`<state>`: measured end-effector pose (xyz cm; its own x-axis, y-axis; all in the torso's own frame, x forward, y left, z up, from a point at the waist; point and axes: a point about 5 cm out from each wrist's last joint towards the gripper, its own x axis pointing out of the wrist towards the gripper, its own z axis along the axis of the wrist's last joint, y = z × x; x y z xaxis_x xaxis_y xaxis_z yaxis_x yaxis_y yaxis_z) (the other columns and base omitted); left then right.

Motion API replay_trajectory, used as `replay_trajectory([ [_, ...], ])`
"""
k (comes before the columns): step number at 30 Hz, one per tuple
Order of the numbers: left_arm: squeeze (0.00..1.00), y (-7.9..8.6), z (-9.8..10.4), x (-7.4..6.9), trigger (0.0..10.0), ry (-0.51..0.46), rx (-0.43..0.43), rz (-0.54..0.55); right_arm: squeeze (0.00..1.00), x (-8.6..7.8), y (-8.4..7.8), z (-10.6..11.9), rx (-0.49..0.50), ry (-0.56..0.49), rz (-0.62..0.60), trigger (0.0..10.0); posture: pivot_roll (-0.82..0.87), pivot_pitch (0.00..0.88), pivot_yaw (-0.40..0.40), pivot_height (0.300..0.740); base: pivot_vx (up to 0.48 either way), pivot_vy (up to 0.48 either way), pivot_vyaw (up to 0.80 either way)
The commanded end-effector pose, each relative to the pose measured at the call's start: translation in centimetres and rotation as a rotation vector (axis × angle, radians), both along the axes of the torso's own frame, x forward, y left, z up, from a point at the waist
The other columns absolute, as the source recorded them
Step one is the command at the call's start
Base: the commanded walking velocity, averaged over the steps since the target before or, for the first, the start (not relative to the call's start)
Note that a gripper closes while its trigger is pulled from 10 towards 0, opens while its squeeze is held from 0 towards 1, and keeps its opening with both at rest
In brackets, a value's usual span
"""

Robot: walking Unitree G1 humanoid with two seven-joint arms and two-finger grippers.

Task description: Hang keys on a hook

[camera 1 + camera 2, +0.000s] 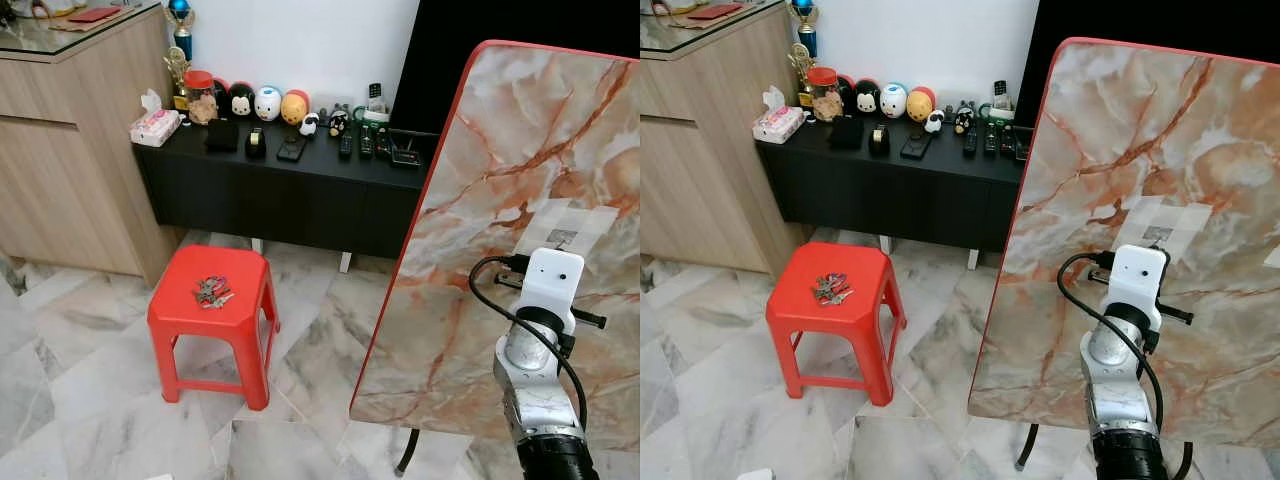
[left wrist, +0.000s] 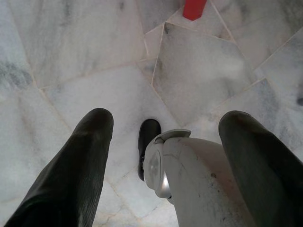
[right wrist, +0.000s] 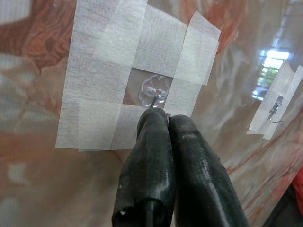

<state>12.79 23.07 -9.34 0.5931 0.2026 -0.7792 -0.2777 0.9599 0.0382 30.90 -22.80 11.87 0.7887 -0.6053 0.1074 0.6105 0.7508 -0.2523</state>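
- Here, the fingers [image 3: 163, 124] of my right gripper [image 3: 166, 116] are pressed together with nothing visible between them, their tips right at the small clear hook [image 3: 152, 92] taped to the tilted marble table [image 1: 520, 200]; I judge they sit there to line up on the target, not to hang anything.
- The hook is held by overlapping strips of white tape [image 3: 99, 71], presumably so it stays fixed on the smooth slab; a second taped hook [image 3: 276, 108] sits well apart on the same surface.
- My left gripper [image 2: 165, 137] hangs idle, its fingers spread wide and empty, pointing down at the marble floor [image 2: 71, 56], out of the way.
- The keys [image 1: 212, 291] lie in a loose bunch on the seat of the red stool [image 1: 215, 315], well apart from the table and from both my grippers.
- So nothing is carried yet; I judge the keys must be fetched from the stool before the hook is of use.
- Behind the stool, a black sideboard [image 1: 280, 190] carries figurines and remotes, clear of my path.
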Motion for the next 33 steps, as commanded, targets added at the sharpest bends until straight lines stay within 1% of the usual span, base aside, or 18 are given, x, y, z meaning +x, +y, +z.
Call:
replay_trajectory([
  [1, 0.0, -0.28, -0.24, -0.46, 10.0, 0.02, -0.003, -0.006, 0.0, 0.19, -0.59, 0.37, -0.006, -0.008, -0.018, 10.0, -0.03, 0.0, -0.123, 0.74, 0.0, 0.0, 0.0],
  [15, 0.0, -0.19, -0.35, -0.73, 10.0, 0.037, -0.006, 0.004, 0.0, 0.32, -0.95, 0.38, -0.004, -0.005, -0.03, 10.0, -0.02, 0.0, -0.129, 0.74, 0.0, 0.0, 0.0],
  [22, 0.0, -0.2, -0.36, -0.75, 10.0, 0.037, -0.007, 0.007, 0.0, 0.23, -1.14, 0.54, -0.01, -0.024, -0.027, 10.0, -0.02, 0.0, -0.129, 0.74, 0.0, 0.0, 0.0],
  [24, 0.0, -0.22, -0.37, -0.75, 10.0, 0.037, -0.008, 0.005, 0.0, 0.19, -1.36, 0.51, -0.012, -0.018, -0.037, 10.0, -0.02, 0.0, -0.129, 0.74, 0.0, 0.0, 0.0],
  [33, 0.0, -0.35, -0.36, -0.64, 10.0, 0.035, -0.01, -0.001, 0.0, 0.37, -1.36, 0.44, -0.018, -0.008, -0.024, 10.0, -0.02, 0.0, -0.129, 0.74, 0.0, 0.0, 0.0],
])
